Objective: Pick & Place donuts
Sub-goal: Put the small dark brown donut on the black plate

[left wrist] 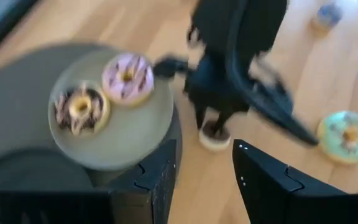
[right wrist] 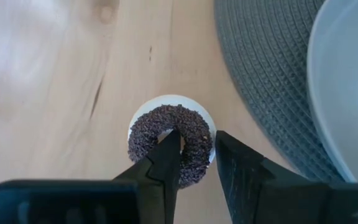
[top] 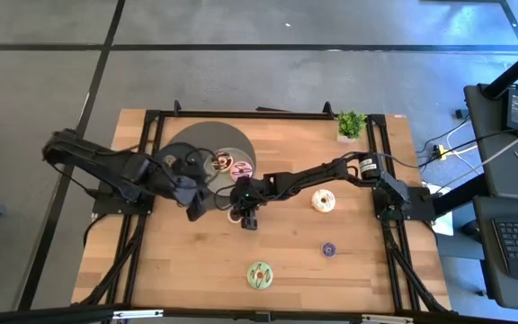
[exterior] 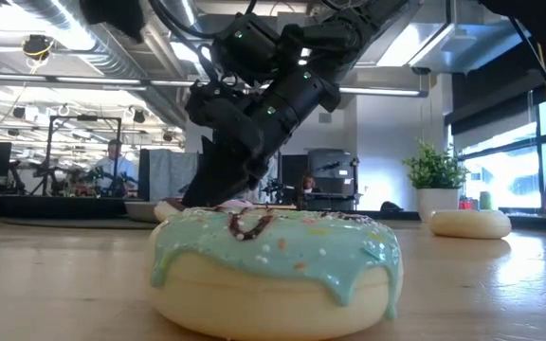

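Nearest the low camera: green-iced donut (exterior: pixel 275 270), at the table's (top: pixel 169 270) front edge near its middle.

Right gripper (right wrist: pixel 194 160): fingers slightly parted, one finger through the hole and the other outside the ring of a chocolate-sprinkled donut (right wrist: pixel 169 143), which lay on the wood just beside the woven dark mat (right wrist: pixel 272 74); whether the fingers pressed the ring cannot be told.

Left gripper (left wrist: pixel 204 174): fingers spread, empty, over the mat's edge beside the grey plate (left wrist: pixel 135 134).

On the plate: pink donut (left wrist: pixel 127 77) and chocolate donut (left wrist: pixel 79 109), side by side.

Toward the right edge: cream-white donut (top: pixel 323 201); nearer the front, small purple donut (top: pixel 328 249).

Back right corner: potted plant (top: pixel 351 124).
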Tool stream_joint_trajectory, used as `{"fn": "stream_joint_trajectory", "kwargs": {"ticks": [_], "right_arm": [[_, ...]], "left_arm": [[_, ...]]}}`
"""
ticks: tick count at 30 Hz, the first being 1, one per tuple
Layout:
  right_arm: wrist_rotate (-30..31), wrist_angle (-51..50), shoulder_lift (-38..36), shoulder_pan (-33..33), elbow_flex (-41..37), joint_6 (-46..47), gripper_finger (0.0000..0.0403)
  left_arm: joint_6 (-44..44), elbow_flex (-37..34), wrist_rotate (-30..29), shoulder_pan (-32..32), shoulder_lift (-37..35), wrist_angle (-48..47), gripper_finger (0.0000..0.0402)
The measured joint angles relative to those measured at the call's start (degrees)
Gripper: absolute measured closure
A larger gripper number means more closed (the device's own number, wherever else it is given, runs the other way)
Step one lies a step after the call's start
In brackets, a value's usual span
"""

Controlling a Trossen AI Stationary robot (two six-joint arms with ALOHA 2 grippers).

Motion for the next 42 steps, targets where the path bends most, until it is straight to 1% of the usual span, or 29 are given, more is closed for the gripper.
{"fn": "stream_joint_trajectory", "kwargs": {"ticks": [4, 7, 9, 11, 12, 15, 16, 19, 21, 23, 25, 26, 28, 32, 35, 38, 42], "right_arm": [[0.0, 0.0, 0.0, 0.0, 0.0, 1.0, 0.0299], [0.0, 0.0, 0.0, 0.0, 0.0, 1.0, 0.0299], [0.0, 0.1, 0.0, 0.0, 0.0, 1.0, 0.0299], [0.0, 0.2, 0.0, 0.0, 0.0, 1.0, 0.0299], [0.0, 0.4, 0.0, 0.0, 0.0, 1.0, 0.0299], [0.0, 1.4, 0.0, 0.0, 0.0, 1.2, 0.0299], [0.0, 1.7, 0.0, 0.0, 0.0, 1.2, 0.0299], [0.0, 2.0, 0.0, 0.0, 0.0, 1.2, 0.0299], [0.1, 2.4, 0.0, 0.0, 0.0, 1.2, 0.0299], [0.1, 2.5, 0.0, 0.0, 0.0, 1.3, 0.0299], [0.1, 2.5, 0.0, 0.0, 0.0, 1.3, 0.0299], [0.1, 2.6, 0.0, 0.0, 0.0, 1.3, 0.0299], [0.1, 2.7, 0.0, 0.0, 0.0, 1.3, 0.0299], [0.2, 2.7, 0.0, 0.0, 0.0, 1.3, 0.0299], [0.2, 2.7, 0.0, -0.1, 0.0, 1.2, 0.0299], [0.4, 2.7, 0.0, -0.1, 0.0, 1.1, 0.0299], [2.3, 2.7, 0.0, -0.1, 0.0, 1.2, 0.0299]], "left_arm": [[-7.9, -0.1, 0.3, -1.2, 1.0, -7.7, 0.0252], [-11.1, -2.5, -1.0, -3.2, -0.9, -7.1, 0.0253], [-12.0, -5.6, -2.0, -4.7, -2.8, -3.7, 0.0252], [-12.7, -9.9, -2.6, -6.1, -4.8, 0.3, 0.0250], [-12.8, -12.3, -3.8, -6.8, -5.7, 2.7, 0.0249], [-11.5, -20.1, -9.4, -8.4, -7.5, 15.0, 0.0250], [-10.5, -22.6, -10.3, -8.6, -7.6, 19.5, 0.0250], [-8.7, -29.7, -10.2, -7.9, -6.8, 32.6, 0.0253], [-8.5, -33.7, -9.9, -7.4, -5.4, 39.0, 0.0253], [-8.3, -36.6, -12.2, -7.1, -3.6, 44.8, 0.0252], [-8.2, -38.1, -15.7, -6.7, -1.8, 49.4, 0.0251], [-7.7, -38.2, -16.6, -6.3, -0.7, 49.6, 0.0250], [-6.8, -38.3, -16.5, -5.5, 1.5, 50.3, 0.0249], [-7.2, -38.3, -14.5, -4.3, 5.6, 51.7, 0.0251], [-7.4, -38.3, -11.9, -3.7, 7.8, 53.3, 0.0253], [-7.4, -38.3, -9.1, -3.5, 9.2, 55.2, 0.0252], [-7.4, -38.3, -6.4, -3.5, 9.8, 56.8, 0.0249]]}}
